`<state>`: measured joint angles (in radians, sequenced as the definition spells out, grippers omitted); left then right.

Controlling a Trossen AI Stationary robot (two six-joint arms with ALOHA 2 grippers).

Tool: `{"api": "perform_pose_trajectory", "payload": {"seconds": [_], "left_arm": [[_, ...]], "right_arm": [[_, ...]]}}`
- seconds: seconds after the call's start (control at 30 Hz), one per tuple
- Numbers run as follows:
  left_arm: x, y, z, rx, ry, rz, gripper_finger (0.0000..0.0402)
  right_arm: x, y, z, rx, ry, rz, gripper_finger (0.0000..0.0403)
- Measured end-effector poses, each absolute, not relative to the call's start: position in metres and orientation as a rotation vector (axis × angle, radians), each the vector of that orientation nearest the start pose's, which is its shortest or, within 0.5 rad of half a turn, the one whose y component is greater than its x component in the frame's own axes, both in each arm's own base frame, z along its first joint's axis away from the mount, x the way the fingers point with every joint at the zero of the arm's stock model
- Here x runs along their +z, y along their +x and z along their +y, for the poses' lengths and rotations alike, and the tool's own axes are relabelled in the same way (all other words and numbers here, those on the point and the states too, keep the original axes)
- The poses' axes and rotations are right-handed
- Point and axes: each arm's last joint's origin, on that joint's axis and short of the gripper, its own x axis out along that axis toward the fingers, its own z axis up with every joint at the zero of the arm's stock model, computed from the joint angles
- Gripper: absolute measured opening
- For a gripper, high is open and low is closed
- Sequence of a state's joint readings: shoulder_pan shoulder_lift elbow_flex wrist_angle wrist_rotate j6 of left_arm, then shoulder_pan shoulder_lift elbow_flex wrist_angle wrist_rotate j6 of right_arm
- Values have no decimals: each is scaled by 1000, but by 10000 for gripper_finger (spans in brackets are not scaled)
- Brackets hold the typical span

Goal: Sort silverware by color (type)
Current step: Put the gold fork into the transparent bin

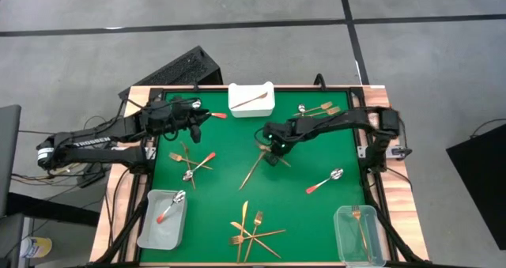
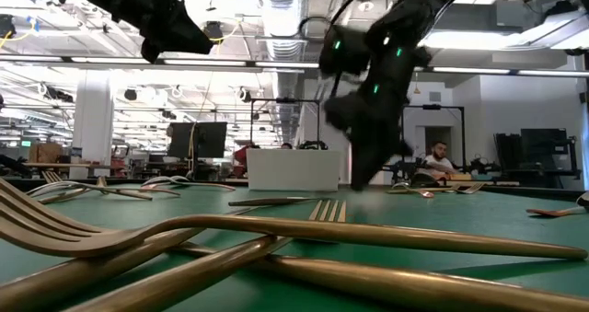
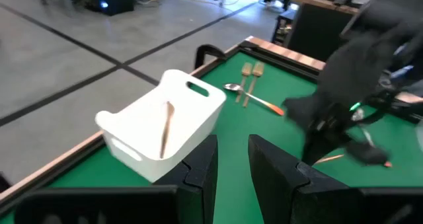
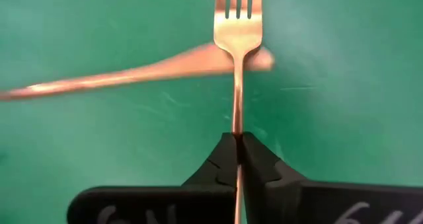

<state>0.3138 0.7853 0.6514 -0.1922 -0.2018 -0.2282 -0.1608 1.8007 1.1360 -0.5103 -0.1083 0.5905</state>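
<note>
My right gripper (image 4: 238, 141) is over the middle of the green table (image 1: 316, 153), shut on a rose-gold fork (image 4: 238, 26). The fork's tines cross above another copper piece (image 4: 132, 72) lying on the table. In the high view that gripper (image 1: 273, 151) stands over crossed slim pieces (image 1: 255, 171). My left gripper (image 3: 232, 171) hovers high near the far left and is open, with nothing between its fingers. A red handle end (image 1: 218, 115) shows beside it in the high view. Red-handled spoons (image 1: 324, 181) and gold forks and knives (image 1: 253, 232) lie scattered. My right gripper pinches the rose-gold fork's thin handle (image 4: 237, 121) between its two fingers, below the tines. The fingers come from above, pointing down, and the handle runs on back between them. Whether the fork is lifted clear of the table, I cannot tell.
A white tray (image 1: 265, 106) at the far edge holds one copper piece. A clear bin (image 1: 150, 228) at the near left holds a red-handled spoon, and another (image 1: 348, 244) at the near right holds a gold fork. More utensils lie at the left (image 1: 190, 165) and far right (image 1: 316, 108).
</note>
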Motion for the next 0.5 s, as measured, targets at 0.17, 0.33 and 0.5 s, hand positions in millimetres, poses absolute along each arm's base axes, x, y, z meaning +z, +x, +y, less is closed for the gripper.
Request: {"api": "perform_pose_trajectory", "payload": {"seconds": [0.17,0.33,0.5], "left_arm": [[286,165,60,569,-237,263,72],[287,165,60,575,-278,249,72],[286,165,60,578,-297,247,72]], "right_arm": [[220,313,-43,-455,739,1092,8],[263,274,-17,-535,782,1070,5],[286,234,19,-608,808,1117,5]]}}
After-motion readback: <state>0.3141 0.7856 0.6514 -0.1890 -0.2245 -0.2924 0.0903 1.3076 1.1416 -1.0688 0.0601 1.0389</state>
